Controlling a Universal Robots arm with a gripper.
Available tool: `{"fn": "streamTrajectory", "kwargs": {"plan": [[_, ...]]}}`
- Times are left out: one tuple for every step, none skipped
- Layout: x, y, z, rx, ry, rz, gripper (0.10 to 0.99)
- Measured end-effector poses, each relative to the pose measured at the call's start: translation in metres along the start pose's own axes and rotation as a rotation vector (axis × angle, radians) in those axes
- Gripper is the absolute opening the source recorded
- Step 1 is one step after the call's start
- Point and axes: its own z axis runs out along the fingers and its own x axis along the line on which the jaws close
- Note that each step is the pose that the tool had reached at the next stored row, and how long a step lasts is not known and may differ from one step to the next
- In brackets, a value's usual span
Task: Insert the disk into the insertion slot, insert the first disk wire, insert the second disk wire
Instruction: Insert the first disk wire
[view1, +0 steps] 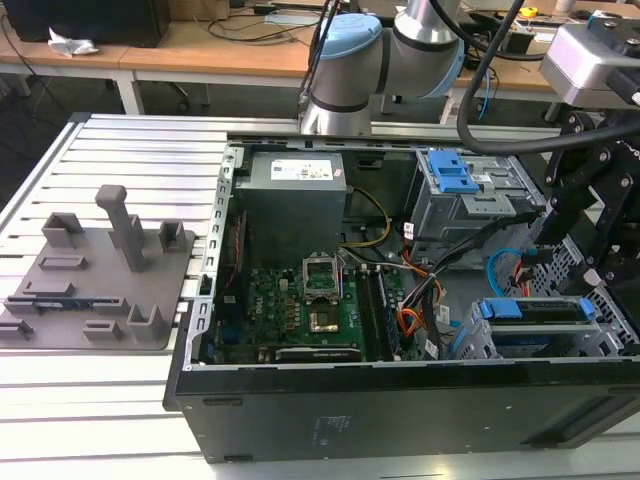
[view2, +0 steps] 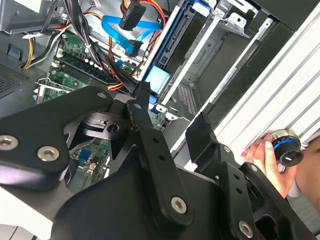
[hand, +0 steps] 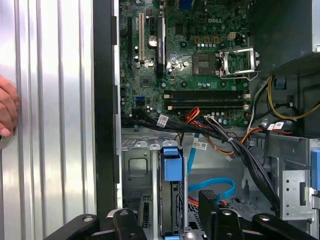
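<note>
Fingers (view2: 146, 107) of the gripper (view2: 172, 105) stand spread and empty over the open computer case (view1: 350, 410). The disk (view1: 530, 310) sits in the insertion slot (view1: 610, 335). Ribbed aluminium table (view1: 130, 150) beneath, wooden desks (view1: 200, 45) behind.

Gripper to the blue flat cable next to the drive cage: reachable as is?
Probably yes. The gripper is open over the drive cage, and the blue flat cable lies loose and uncovered just beside the disk. The black wire bundle alongside may crowd one finger.

Perforated grey metal insertion slot (view1: 468, 340); disk (view1: 535, 310) framed in blue plastic.
</note>
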Motion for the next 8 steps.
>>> {"fn": "streamTrajectory", "kwargs": {"plan": [[0.0, 0.0, 0.0001, 0.0, 0.0, 0.0, 0.561], [0.0, 0.0, 0.0001, 0.0, 0.0, 0.0, 0.561], [0.0, 0.0, 0.0002, 0.0, 0.0, 0.0, 0.561], [0.0, 0.0, 0.0002, 0.0, -0.0001, 0.0, 0.561], [0.0, 0.0, 0.0002, 0.0, 0.0, 0.0, 0.561], [0.0, 0.0, 0.0003, 0.0, -0.0001, 0.0, 0.561], [0.0, 0.0, 0.0003, 0.0, -0.0001, 0.0, 0.561], [0.0, 0.0, 0.0003, 0.0, -0.0001, 0.0, 0.561]]}}
